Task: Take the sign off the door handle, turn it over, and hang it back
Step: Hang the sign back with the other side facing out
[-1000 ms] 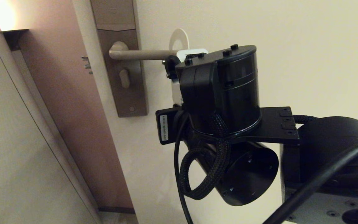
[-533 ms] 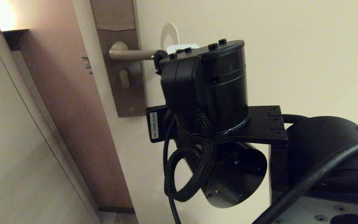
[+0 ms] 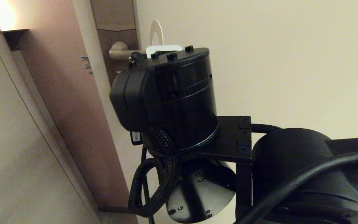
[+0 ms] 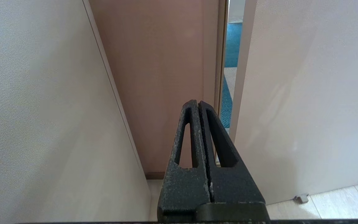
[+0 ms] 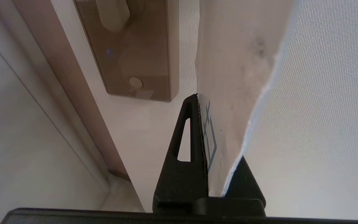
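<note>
The sign [image 5: 231,62] shows its white side, with a blue line mark near my fingers. My right gripper [image 5: 197,96] is shut on its lower part and holds it up beside the door. In the head view my right wrist hides the fingers. Only the sign's white loop [image 3: 156,23] rises behind the wrist, over the door handle [image 3: 120,49]. Whether the lever passes through the hole is hidden. The beige lever juts from the brown lock plate [image 3: 113,18]. My left gripper [image 4: 197,104] is shut and holds nothing, low down, facing the gap at the door's edge.
The cream door [image 3: 275,62] fills the right side. A brownish frame [image 3: 61,77] and a pale wall panel [image 3: 11,140] stand to the left, with a lit wall lamp [image 3: 2,15] above. Blue carpet [image 4: 233,40] shows through the door gap.
My right arm has moved left with the sign. The loop has slid along the lever from its tip towards the lock plate. The left gripper's figures have not changed.
</note>
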Robot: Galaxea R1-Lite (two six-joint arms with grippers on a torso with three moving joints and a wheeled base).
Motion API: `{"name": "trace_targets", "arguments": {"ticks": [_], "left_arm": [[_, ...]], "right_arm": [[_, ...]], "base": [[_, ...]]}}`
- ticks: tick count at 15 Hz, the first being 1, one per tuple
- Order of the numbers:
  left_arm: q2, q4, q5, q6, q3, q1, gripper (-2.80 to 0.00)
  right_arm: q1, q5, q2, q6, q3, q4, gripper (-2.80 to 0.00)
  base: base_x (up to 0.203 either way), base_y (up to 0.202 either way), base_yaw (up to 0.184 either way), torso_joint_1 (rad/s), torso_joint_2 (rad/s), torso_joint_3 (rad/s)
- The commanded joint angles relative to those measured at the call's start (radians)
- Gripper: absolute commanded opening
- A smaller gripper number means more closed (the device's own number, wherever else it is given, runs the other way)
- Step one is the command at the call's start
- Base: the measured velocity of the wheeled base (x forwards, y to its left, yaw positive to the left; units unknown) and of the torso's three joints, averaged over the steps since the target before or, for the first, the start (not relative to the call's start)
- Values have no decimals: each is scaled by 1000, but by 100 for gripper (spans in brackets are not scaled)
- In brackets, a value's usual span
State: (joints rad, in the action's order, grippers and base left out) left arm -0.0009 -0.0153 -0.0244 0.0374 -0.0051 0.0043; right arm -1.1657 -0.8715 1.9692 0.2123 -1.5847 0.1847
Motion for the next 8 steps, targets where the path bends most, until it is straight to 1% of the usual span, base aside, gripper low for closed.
{"name": "trace_targets", "arguments": {"ticks": [1, 3, 6, 8], "left_arm": [[1, 0, 0, -1, 1, 0, -280], [1, 0, 0, -1, -1, 0, -280], [1, 0, 0, 0, 1, 0, -280], [1, 0, 0, 1, 1, 0, -280]], "right_arm": [[-12, -19, 22, 1, -23, 1, -280], [-29, -44, 36, 1, -31, 1, -280], [-42, -56, 59, 2, -37, 13, -280], [-47, -57, 82, 4, -68, 26, -280]], "base": [[0, 0, 0, 0, 0, 0], [0, 0, 0, 0, 0, 0], [0, 0, 0, 0, 0, 0], [0, 0, 0, 0, 0, 0]]}}
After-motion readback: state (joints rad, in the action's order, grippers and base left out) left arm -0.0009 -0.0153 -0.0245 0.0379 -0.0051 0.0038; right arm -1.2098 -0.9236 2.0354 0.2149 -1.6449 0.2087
